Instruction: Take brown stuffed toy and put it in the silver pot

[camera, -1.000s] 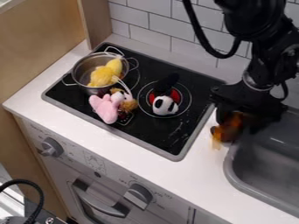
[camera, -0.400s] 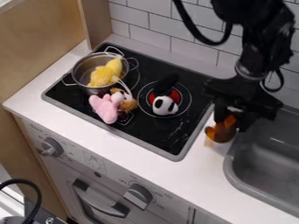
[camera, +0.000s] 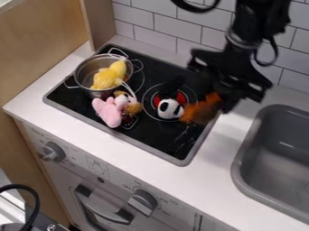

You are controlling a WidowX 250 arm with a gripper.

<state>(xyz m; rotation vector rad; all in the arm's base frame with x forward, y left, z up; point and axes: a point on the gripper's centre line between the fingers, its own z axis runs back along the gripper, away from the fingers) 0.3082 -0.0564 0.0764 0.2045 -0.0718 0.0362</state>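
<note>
The fuzzy orange-brown stuffed toy [camera: 201,109] is clamped in the black two-finger gripper [camera: 217,97], below it, over the black stovetop [camera: 160,136]. Near the gripper sits a black-and-white panda toy [camera: 170,109]; farther from it, a round silver metal pot [camera: 84,87] holding a yellow plush [camera: 110,76].

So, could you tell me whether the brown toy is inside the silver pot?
No, the end effector holds the brown toy over the stove, away from the silver pot, which has a yellow toy in it.
</note>
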